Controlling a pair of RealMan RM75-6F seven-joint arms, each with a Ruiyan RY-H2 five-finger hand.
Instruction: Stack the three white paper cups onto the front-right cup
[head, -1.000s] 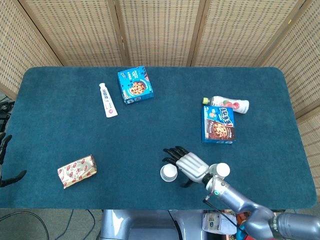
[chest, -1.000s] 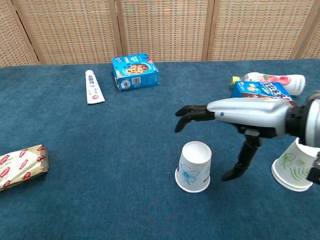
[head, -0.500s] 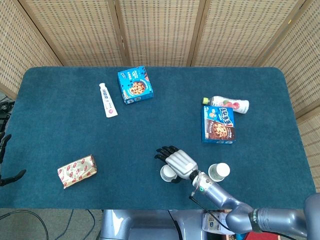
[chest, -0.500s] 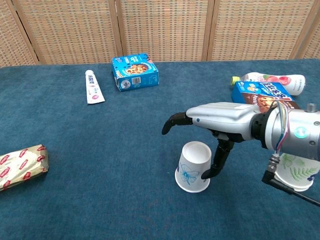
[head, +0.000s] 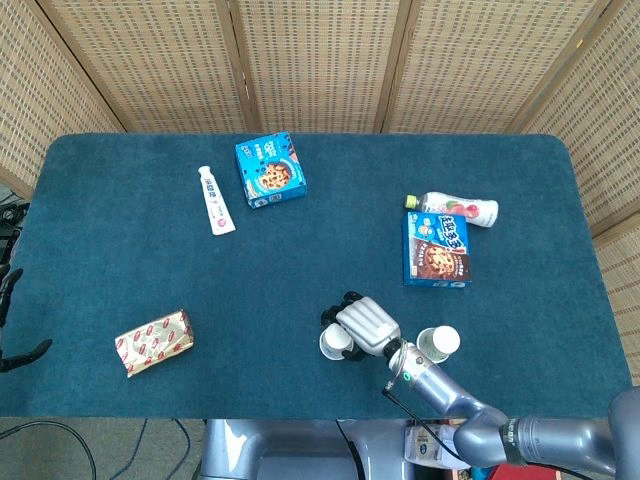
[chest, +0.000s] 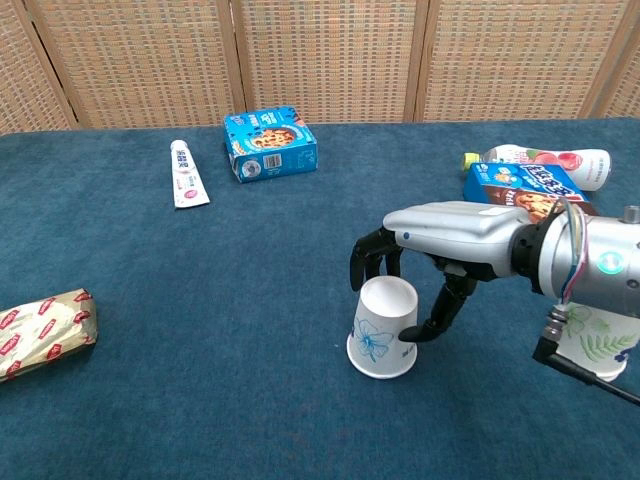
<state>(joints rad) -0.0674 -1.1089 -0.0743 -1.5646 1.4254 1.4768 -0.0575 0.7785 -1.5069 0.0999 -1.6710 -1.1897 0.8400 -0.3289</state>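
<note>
A short-piled teal cloth is covering the table (head: 120, 260), giving it a soft, felted look. Near its front edge, 2 white paper cups are standing upside down, each a tapered cone with a rolled rim. The nearer-centre cup (chest: 383, 328) is carrying a blue flower print; the front-right cup (chest: 592, 342) is showing a green leaf print and is sitting well to the side, partly hidden behind the forearm in the chest view. In the head view they are appearing as 2 small white discs (head: 337, 342) and (head: 441, 342).

The right hand (chest: 432, 262), silver-shelled with black fingers, is arching over the flower cup: its fingers are curling down behind the cup's top while the thumb is pressing against the cup's side, so it is pinching the cup, which is tilting slightly. The left hand (head: 10, 325) is showing only as dark fingertips at the frame edge; I cannot tell how it is set.

Farther back are lying a glossy toothpaste tube (head: 215, 201), 2 blue cardboard boxes (head: 270, 170) and (head: 436, 249), a plastic bottle (head: 455, 209); a crinkled foil packet (head: 153, 341) is lying at the left, nearer the front.
</note>
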